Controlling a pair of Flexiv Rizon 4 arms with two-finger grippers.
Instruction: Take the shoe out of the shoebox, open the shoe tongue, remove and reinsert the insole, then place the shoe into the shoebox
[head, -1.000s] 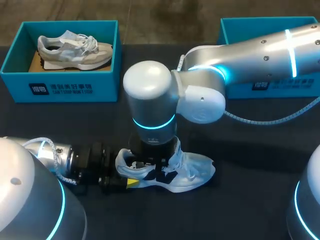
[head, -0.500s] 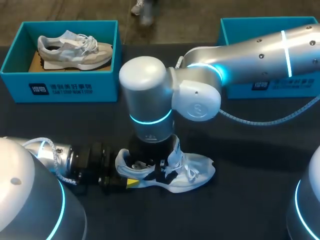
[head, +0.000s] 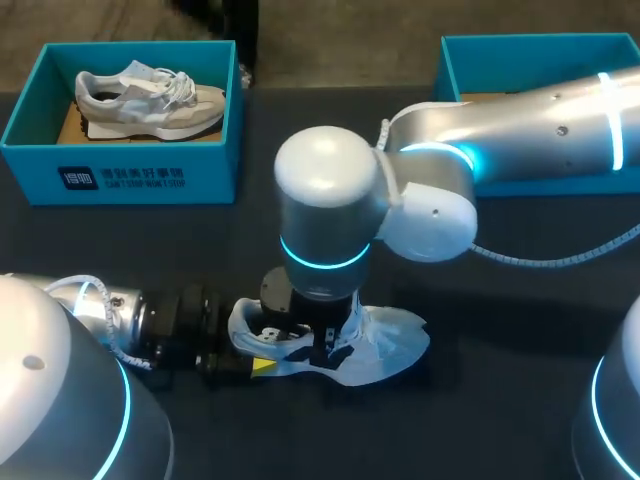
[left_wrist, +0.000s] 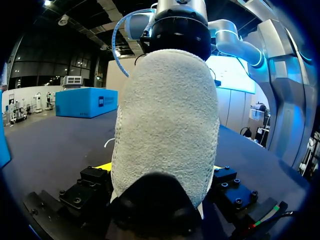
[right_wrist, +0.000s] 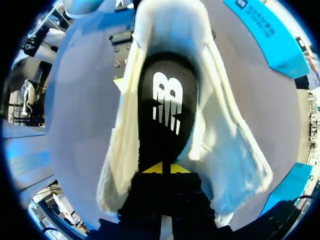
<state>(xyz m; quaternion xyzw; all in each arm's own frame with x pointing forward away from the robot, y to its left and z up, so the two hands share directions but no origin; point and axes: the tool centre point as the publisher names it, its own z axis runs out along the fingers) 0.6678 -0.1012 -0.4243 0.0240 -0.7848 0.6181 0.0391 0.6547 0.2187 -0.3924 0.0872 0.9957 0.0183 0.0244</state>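
The white shoe (head: 385, 340) is out of its box and stands on its sole on the dark table (head: 500, 400), in the near middle, with the toe toward the right side. So the first step is done. In the right wrist view the mouth of the shoe is wide open, and the black insole (right_wrist: 167, 110) shows inside it, so I judge that the tongue is opened too.

The left gripper (head: 250, 365) lies low on the table and clamps the heel of the shoe from both sides; in its own wrist view the heel fills the space between the two fingers.

The right gripper (right_wrist: 162, 168) comes from above into the shoe. Its two yellow tips are pressed together at the front edge of the visible insole, and it seems to pinch it there. The insole sits in the heel part of the shoe. I cannot say from this whether it is just before going out or just after coming back, so the work is at the insole step, about the middle of the task.

Left to do, in any case: to finish the insole, release it, and put the shoe into the blue shoebox (head: 520, 45) at the far right, which the right arm mostly hides. At the far left stands another blue box (head: 120, 170) with a grey shoe (head: 150, 95) in it.
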